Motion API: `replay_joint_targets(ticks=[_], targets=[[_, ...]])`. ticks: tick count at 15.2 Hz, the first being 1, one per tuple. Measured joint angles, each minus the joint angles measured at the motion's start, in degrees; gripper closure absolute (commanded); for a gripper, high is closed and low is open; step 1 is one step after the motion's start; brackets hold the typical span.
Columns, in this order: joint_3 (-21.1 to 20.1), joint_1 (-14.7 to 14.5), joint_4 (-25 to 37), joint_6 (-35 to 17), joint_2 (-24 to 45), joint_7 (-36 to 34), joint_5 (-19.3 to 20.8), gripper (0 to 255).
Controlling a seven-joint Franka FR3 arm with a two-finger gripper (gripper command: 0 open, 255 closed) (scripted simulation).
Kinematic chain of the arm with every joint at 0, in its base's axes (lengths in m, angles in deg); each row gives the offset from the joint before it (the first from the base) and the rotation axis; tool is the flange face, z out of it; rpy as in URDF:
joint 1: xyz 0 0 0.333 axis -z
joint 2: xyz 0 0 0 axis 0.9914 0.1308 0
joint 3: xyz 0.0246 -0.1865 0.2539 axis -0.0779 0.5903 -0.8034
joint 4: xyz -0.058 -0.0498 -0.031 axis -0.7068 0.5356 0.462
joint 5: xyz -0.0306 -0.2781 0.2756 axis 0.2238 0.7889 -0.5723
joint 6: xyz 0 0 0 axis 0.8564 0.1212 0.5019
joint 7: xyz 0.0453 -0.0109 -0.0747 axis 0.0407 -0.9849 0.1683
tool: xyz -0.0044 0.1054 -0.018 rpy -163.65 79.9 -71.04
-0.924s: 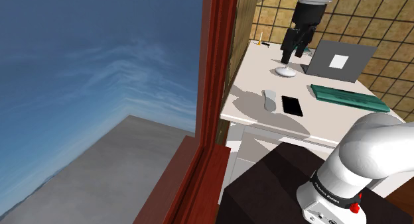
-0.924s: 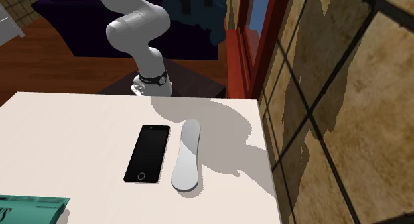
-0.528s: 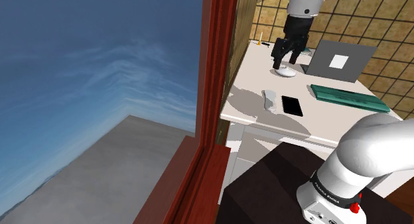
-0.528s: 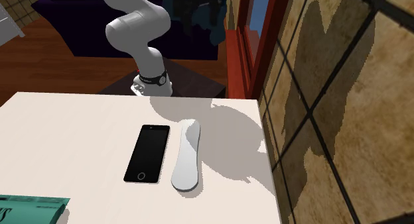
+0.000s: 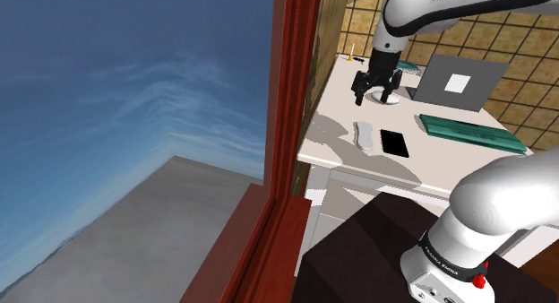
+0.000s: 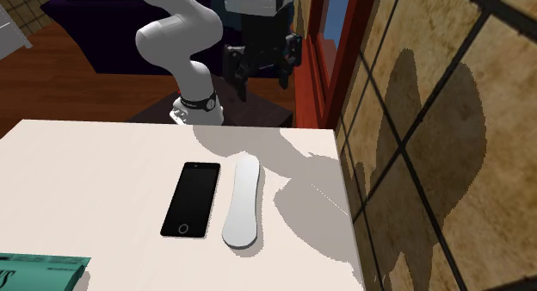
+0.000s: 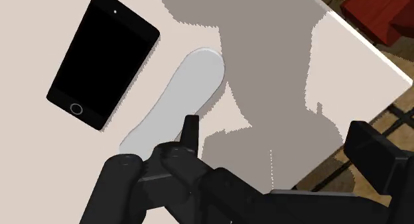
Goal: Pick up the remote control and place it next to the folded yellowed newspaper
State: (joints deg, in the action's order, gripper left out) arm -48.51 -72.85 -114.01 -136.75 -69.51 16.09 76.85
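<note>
The remote control is a plain pale grey, elongated bar lying flat on the white table, near its front edge and the wall-side corner. It also appears in the second exterior view and the wrist view. My black gripper hangs open and empty in the air above the table, a little beyond the remote. In the wrist view one fingertip stands at the remote's side and the other over the table's edge. A flat teal-green folded paper lies further along the table.
A black phone lies right beside the remote, parallel to it. A grey slab with a white square and a small white round thing stand at the back. A red window frame and tiled wall border the table.
The gripper has come down and toward the shoulder view's left, closer to the remote, and has entered the second exterior view. Its fingers stay open. Remote and phone have not moved.
</note>
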Motion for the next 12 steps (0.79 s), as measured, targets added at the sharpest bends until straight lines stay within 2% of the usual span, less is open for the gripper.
replay_joint_targets(ticks=[12], targets=[[5.25, 7.64, -0.12, -18.58, 19.02, -12.11, -0.78, 0]])
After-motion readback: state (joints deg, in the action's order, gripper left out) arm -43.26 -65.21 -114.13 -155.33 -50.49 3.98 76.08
